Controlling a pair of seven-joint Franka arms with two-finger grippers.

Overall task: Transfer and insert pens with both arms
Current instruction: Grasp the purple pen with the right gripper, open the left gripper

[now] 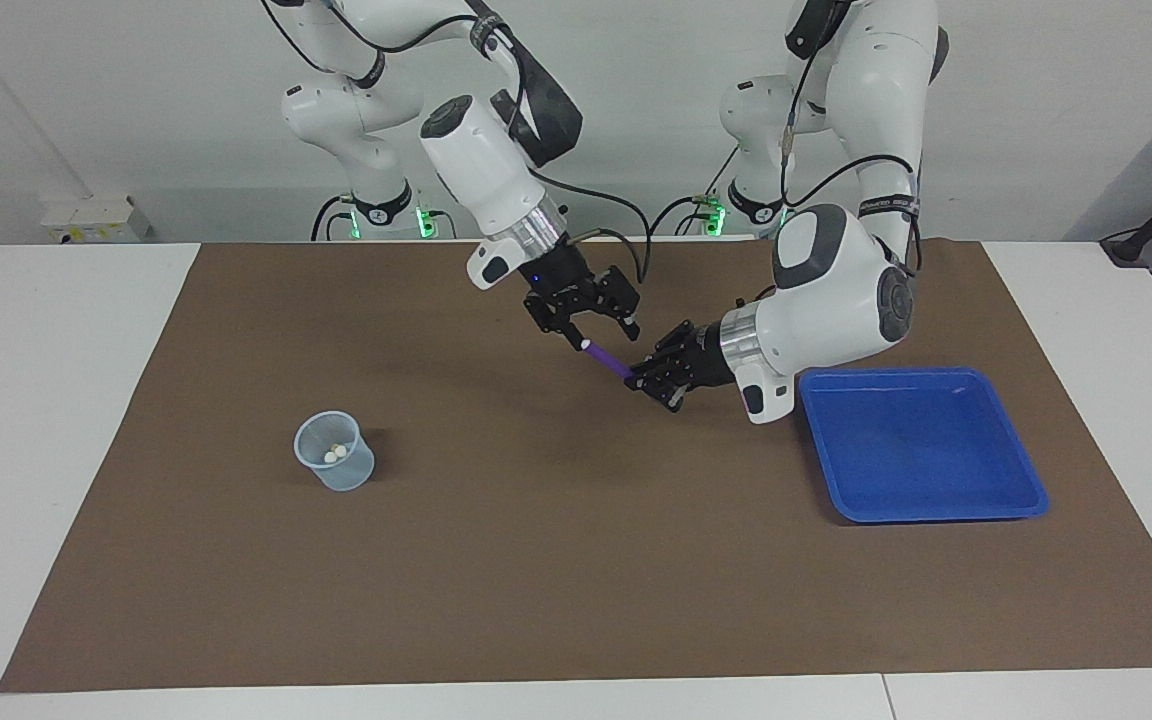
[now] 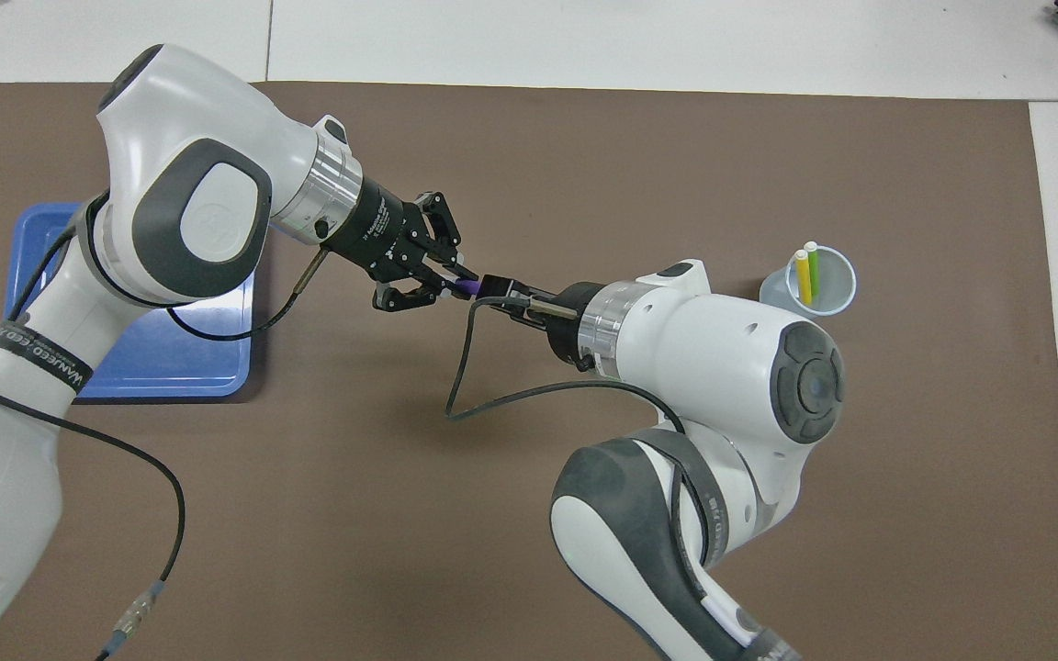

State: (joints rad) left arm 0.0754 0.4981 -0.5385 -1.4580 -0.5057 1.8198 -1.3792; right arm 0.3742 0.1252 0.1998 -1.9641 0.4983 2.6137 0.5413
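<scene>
Above the brown mat [image 1: 576,560], well apart from the cup [image 1: 335,451], the left end effector [image 1: 648,375] is clenched on the purple pen [image 1: 608,361]. The right end effector [image 1: 591,322] straddles its capped end, not visibly clamped. Light, stiff and slick: grip mid-barrel.

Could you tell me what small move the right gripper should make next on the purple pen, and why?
Probably close fully on the capped end. The left gripper holds the purple pen out above the mat, and the right gripper sits around its whitish tip, not yet visibly clamped; the cup already holds the other pens.
</scene>
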